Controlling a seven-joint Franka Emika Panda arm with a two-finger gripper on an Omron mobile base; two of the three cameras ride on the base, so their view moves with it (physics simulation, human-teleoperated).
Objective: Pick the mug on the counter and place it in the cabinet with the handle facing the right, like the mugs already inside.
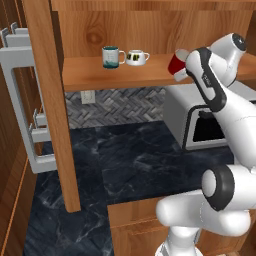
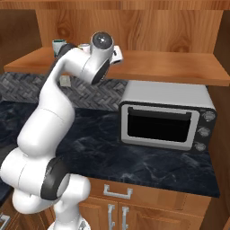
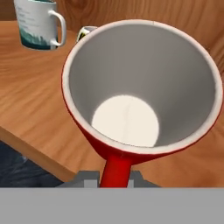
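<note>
The red mug hangs tilted at the front edge of the cabinet's plank shelf, toward its right part. My gripper is shut on it. In the hand view the mug's pale inside faces the camera, and its red handle runs down between my fingertips, gripper. The teal-and-white mug and the squat white mug stand side by side on the shelf, left of the red mug, handles to the right. The dark marbled counter lies below.
A silver toaster oven stands on the counter under the shelf, below my hand. A thick wooden post rises at the left with a grey frame beside it. Herringbone tiles back the counter.
</note>
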